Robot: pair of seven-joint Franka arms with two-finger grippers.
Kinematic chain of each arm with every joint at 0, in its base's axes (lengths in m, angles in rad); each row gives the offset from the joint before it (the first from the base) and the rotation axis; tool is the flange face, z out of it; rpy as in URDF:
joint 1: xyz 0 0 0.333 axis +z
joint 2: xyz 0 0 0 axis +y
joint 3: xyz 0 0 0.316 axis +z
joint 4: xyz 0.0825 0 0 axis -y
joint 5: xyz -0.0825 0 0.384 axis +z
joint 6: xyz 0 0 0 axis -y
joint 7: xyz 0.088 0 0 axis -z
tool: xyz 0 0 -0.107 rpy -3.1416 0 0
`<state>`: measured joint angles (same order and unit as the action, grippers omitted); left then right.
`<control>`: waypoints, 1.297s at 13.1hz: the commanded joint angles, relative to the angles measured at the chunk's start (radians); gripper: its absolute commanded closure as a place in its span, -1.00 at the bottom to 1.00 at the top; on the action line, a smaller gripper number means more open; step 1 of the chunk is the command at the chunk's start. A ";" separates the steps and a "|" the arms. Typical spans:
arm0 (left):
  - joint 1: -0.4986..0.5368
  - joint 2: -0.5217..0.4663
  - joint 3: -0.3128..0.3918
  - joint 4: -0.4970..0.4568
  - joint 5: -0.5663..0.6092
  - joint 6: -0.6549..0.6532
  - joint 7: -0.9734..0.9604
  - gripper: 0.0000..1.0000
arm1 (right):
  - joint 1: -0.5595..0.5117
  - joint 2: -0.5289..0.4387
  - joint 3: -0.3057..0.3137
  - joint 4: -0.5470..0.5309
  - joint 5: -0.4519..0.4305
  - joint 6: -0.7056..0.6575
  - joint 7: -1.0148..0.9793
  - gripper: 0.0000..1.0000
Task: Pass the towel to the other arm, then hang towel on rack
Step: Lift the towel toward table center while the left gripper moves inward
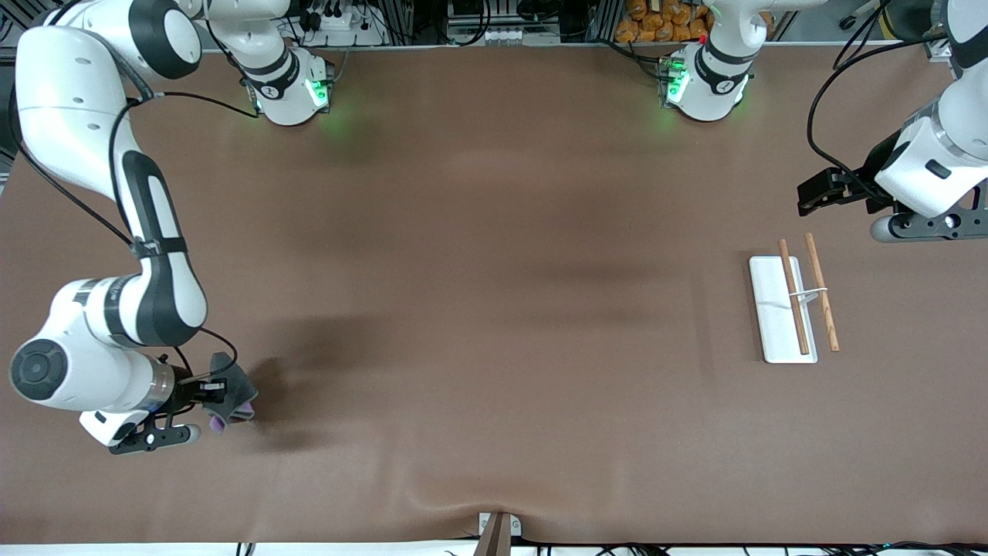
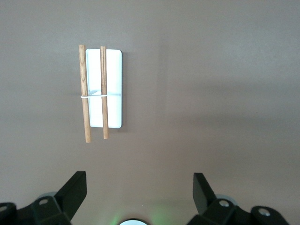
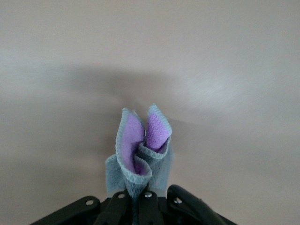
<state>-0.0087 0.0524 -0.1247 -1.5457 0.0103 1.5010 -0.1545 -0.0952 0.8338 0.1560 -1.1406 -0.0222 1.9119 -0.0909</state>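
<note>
Arms reach over both ends of the surface [image 1: 494, 309]. Right gripper [image 1: 220, 392], fingers clamped on the towel [image 1: 235, 386]. Left gripper [image 1: 830, 193] waits, fingers apart, near the rack [image 1: 781, 309] on the surface.

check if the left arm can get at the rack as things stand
Probably yes. The left end effector hangs open and empty toward the left arm's end of the table, close by the rack. Nothing lies between them; the towel is in the right end effector at the right arm's end.
</note>
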 commanded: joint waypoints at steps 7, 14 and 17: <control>-0.004 0.000 -0.009 0.009 -0.015 0.005 -0.004 -1.00 | -0.006 -0.044 0.250 0.010 0.367 -0.123 0.776 1.00; -0.033 0.044 -0.020 0.010 -0.042 0.057 -0.097 -1.00 | 0.026 -0.036 0.491 0.007 0.370 0.183 1.251 1.00; -0.060 0.083 -0.020 0.009 -0.044 0.099 -0.126 -1.00 | 0.124 -0.033 0.496 0.005 0.396 0.382 1.411 1.00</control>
<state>-0.0544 0.1105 -0.1439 -1.5471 -0.0194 1.5770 -0.2523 -0.0176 0.8028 0.6466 -1.1258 0.3390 2.2006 1.2336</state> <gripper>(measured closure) 0.000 0.960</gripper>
